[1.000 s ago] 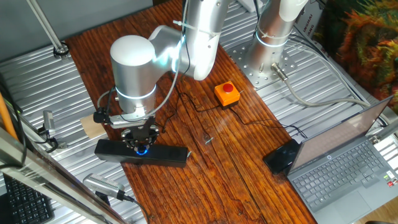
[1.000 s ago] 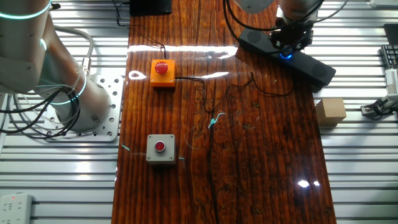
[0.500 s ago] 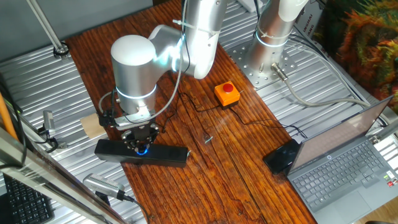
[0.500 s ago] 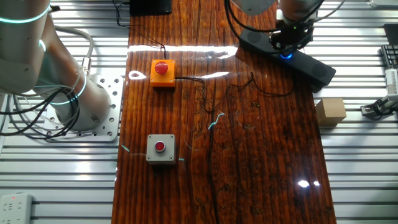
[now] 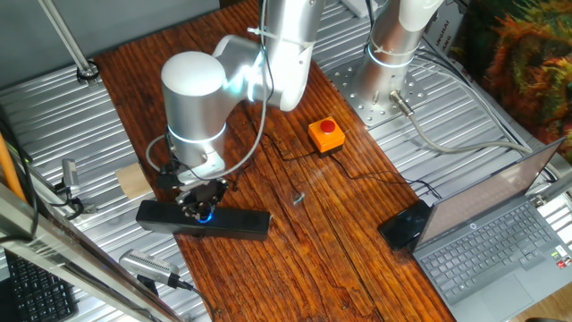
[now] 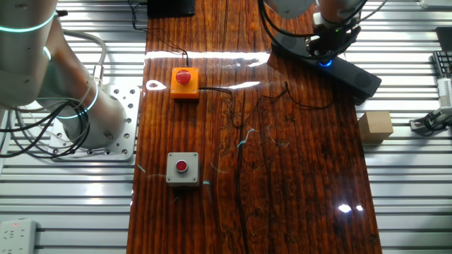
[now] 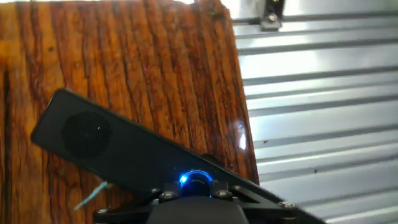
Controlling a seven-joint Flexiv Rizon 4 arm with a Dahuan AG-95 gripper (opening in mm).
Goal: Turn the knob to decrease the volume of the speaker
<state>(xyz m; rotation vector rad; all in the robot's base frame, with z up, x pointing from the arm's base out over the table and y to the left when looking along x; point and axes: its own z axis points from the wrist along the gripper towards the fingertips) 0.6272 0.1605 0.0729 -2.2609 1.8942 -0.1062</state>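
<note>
Knob [image 7: 196, 181]: blue ring glowing, seated mid-length on the speaker [image 5: 202, 218], which lies across the wooden desk [image 6: 296, 183] at its corner beside the ribbed metal surround. Gripper [image 5: 204, 207] set down over it, jaws closed in on the knob from either side; contact looks likely, though the pads themselves are hidden in all views.

Change over the last second: the wrist has rotated in place. The fitting under the silver joint has swung round while the speaker has not shifted. I judge the turn is under way; whether the volume is dropping cannot be read.

Count:
- one speaker, one knob
- two red push-buttons: orange box [image 6: 185, 82], grey box [image 6: 182, 168]
- one laptop [image 5: 500, 246]
- one black mouse-like device [image 5: 404, 224]
- one small cardboard box [image 6: 375, 126]
</note>
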